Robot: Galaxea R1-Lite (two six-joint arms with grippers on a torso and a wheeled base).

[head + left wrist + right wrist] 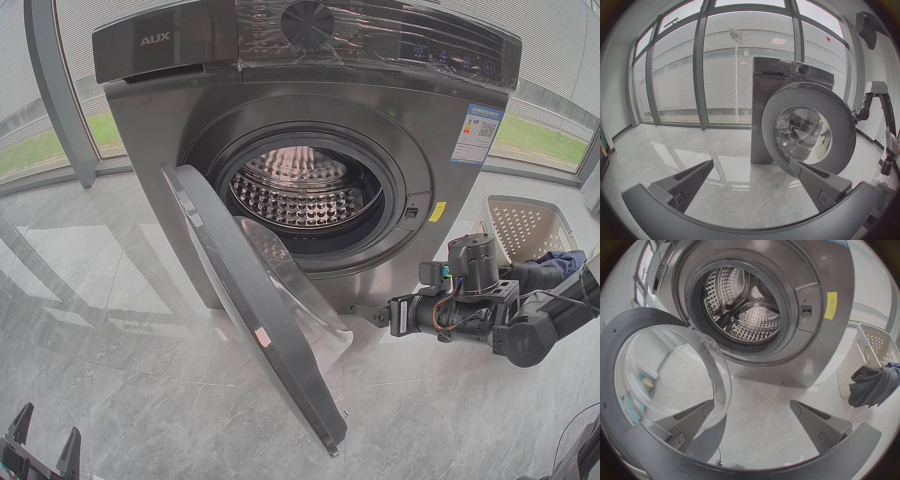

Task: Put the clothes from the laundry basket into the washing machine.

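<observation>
Right hand (370, 314) hangs, fingers apart, low before the washing machine (312, 100).
Its door (250, 300) stands open at left; dark clothes (553, 265) drape the laundry basket (531, 222) rim at right. Left hand (44, 437), near left, fingers also apart.

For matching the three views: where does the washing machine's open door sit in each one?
Head view: the door hangs open at centre, nearly edge-on, on the robot's left of the drum opening.
Left wrist view: the door shows its outer face, covering the machine's front.
Right wrist view: the door turns its glass bulge to the camera, beside the drum opening.
Shared landmark: the grey washing machine body.
</observation>
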